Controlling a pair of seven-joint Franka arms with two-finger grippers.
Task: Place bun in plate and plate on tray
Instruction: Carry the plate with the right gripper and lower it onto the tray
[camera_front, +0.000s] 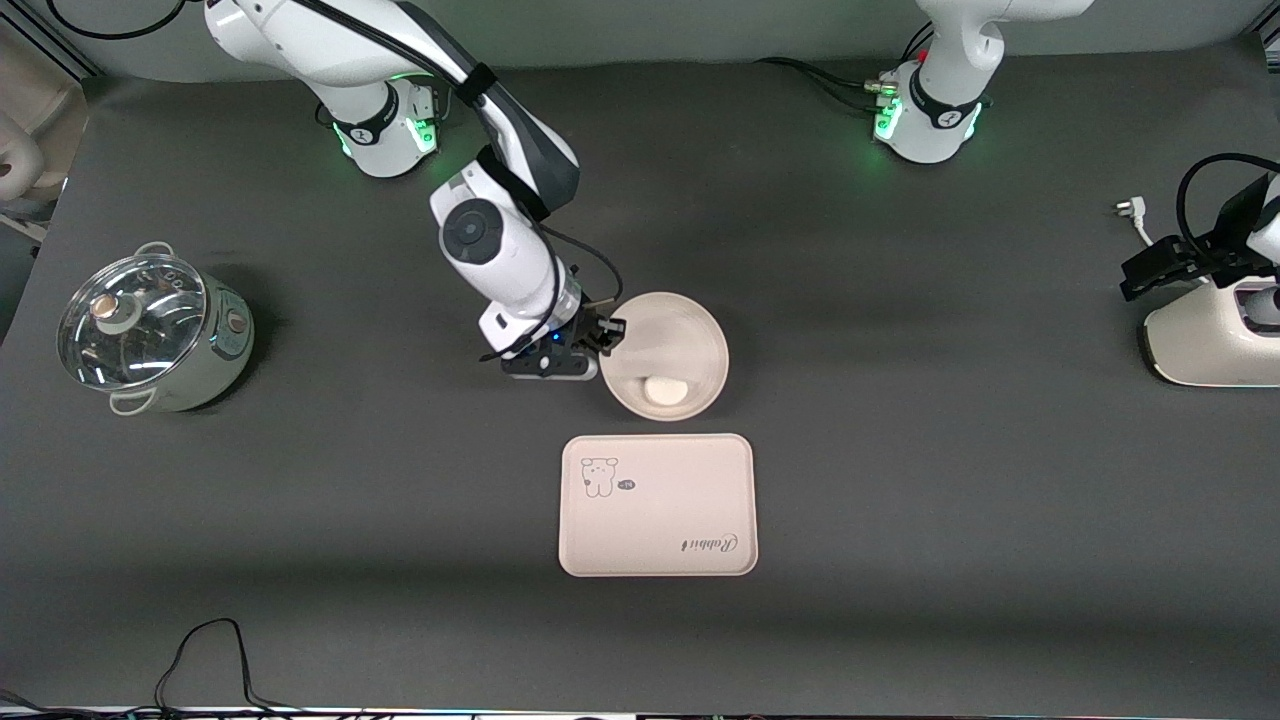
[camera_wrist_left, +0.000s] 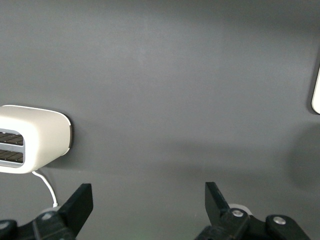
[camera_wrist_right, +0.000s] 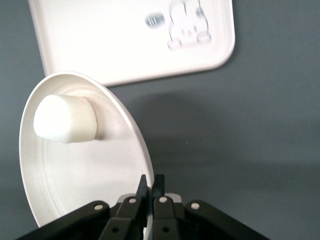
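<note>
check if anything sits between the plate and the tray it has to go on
Nothing visible does. The plate, with the bun in it, is pinched at its rim by the right gripper; the tray lies just nearer the front camera, bare table between them. The pot and toaster stand at the table's ends. The left gripper waits, open.

One bun (camera_front: 664, 391) is showing, one round plate (camera_front: 700, 350) and one rectangular tray (camera_front: 657, 520). On the tray one cartoon animal drawing (camera_front: 600, 476) and one cursive word (camera_front: 709, 543) are showing. One lidded pot (camera_front: 150, 330) is sitting at the right arm's end of the counter (camera_front: 950, 400), and one white toaster (camera_front: 1215, 335) at the left arm's end. Two robot arms are standing at the counter, each carrying one end effector: the right end effector (camera_front: 605, 335) and the left end effector (camera_wrist_left: 145, 210), each showing two fingers. One loose white plug (camera_front: 1127, 209) is lying near the toaster.
</note>
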